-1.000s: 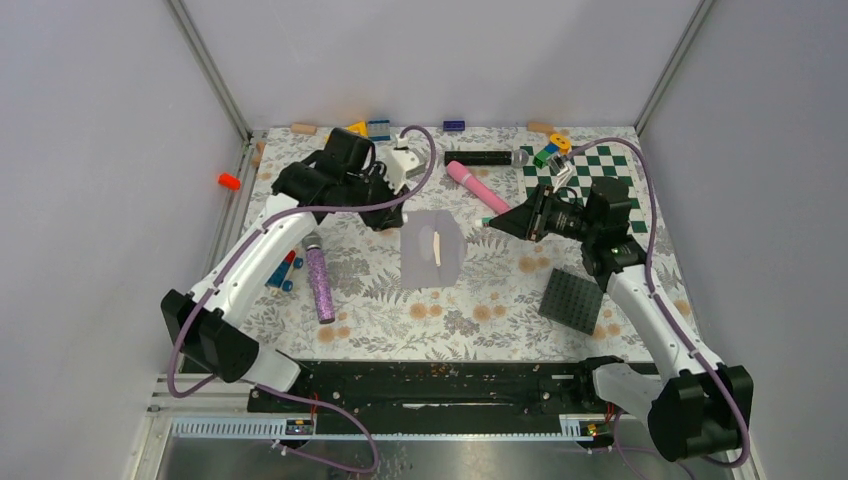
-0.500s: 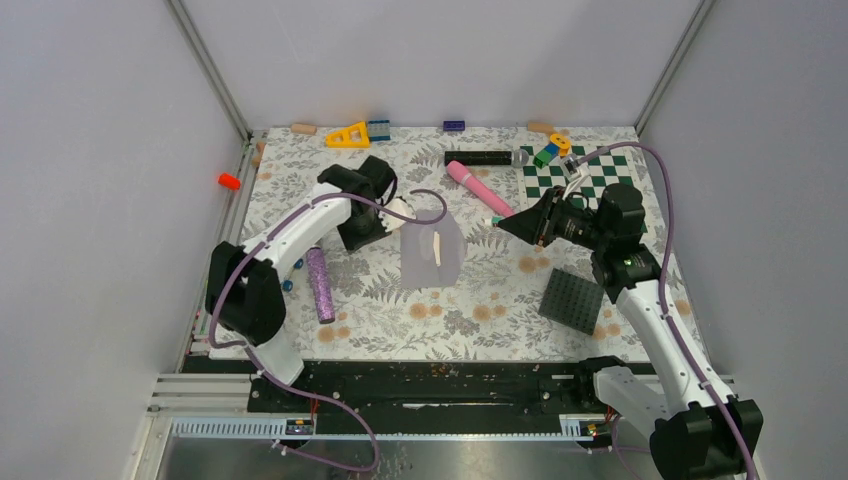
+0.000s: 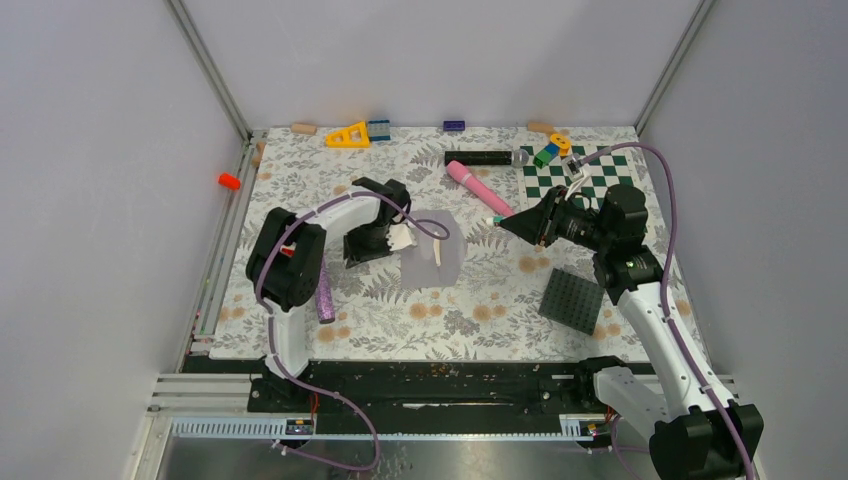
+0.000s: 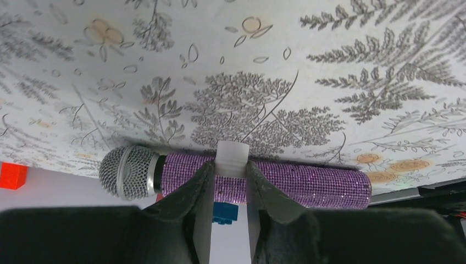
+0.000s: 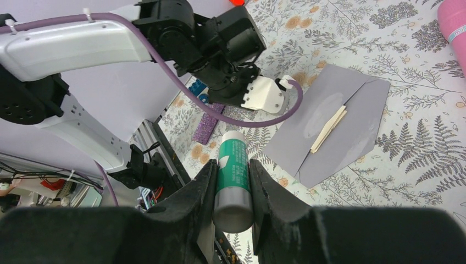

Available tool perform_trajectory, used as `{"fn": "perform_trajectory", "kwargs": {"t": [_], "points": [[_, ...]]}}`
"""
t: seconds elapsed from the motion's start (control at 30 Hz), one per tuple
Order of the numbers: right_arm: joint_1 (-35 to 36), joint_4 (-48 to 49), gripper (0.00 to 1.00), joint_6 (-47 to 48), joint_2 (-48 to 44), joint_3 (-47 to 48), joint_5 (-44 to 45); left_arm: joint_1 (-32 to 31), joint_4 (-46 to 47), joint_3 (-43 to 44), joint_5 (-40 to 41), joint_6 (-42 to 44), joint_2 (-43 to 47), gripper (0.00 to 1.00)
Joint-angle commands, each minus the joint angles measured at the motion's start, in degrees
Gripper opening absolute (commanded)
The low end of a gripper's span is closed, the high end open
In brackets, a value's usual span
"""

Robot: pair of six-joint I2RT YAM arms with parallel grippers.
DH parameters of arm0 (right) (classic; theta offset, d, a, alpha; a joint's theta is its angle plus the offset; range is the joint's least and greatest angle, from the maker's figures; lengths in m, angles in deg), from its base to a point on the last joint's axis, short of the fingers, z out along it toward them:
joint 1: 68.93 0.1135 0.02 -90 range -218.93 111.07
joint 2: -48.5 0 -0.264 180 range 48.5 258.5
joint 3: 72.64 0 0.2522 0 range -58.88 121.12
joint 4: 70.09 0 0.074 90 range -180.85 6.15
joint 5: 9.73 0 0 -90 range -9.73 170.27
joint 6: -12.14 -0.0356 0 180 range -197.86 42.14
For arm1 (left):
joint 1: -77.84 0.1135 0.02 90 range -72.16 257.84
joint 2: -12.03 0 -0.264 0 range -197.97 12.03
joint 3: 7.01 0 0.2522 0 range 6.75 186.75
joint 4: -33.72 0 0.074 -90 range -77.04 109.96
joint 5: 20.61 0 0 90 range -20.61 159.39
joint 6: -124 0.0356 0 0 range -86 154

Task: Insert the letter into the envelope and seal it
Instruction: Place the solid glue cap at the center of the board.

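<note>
The right gripper [image 5: 232,168] pinches a green-and-white glue stick [image 5: 232,192]. The left gripper [image 4: 231,171] pinches a small white piece [image 4: 232,155]. Mid-frame in the top view, the grey envelope [image 3: 452,262] lies flat on the counter [image 3: 480,322], with a tan strip of the letter [image 3: 437,249] showing on it.

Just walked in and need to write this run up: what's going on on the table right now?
The right gripper holds a green-and-white glue stick to the right of the grey envelope, which lies flat. A thin tan strip of the letter shows at the envelope's fold, so it looks tucked in. The left gripper, by the envelope's left edge, pinches a small whitish piece, maybe the glue's cap. Whether the envelope is sealed I cannot tell.
</note>
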Motion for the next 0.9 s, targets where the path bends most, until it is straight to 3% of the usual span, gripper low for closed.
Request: {"fn": "perform_trajectory", "kwargs": {"t": [0.0,0.47,0.57,0.77,0.87], "points": [[-0.44,1.41,0.0,0.68,-0.82,1.99,-0.76,-0.17,0.42,2.26,1.96,0.58,-2.49,0.06],[-0.45,1.57,0.0,0.41,-0.31,1.9,-0.94,-1.76,2.55,1.79,1.27,-1.21,-5.04,0.14],[-0.39,1.56,0.0,0.41,-0.3,1.88,-0.94,-1.9,2.95,1.58,1.25,-1.29,-4.6,0.28],[-0.43,1.6,0.0,0.34,-0.34,1.89,-1.11,-2.03,2.89,2.33,0.36,-1.5,-2.46,0.67],[-0.44,1.57,0.0,0.37,-0.48,1.88,-1.03,-1.99,2.0,3.59,-1.15,-2.14,0.27,0.74]]}}
